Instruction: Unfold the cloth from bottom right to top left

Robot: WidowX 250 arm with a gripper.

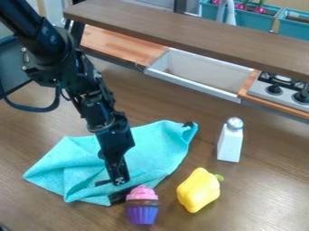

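Turquoise cloth (154,144) is bunched on the brown table (265,189), its left corner out flat-ish and creases running toward the bottom edge. Looks like the step now is getting hold of that lower-right edge, so I'd pinch just the top layer, lift a little, then sweep low and slow up-left, or the whole thing will probably drag. Arm (91,99) comes in from the upper left, slanting down across the cloth, gripper (112,181) pointing down near the bottom edge. Can't tell if it's open or closed, or gripping any fabric. Cupcake (142,206) is right by that edge, so go easy there; yellow pepper (198,190) and shaker (230,140) sit further right.
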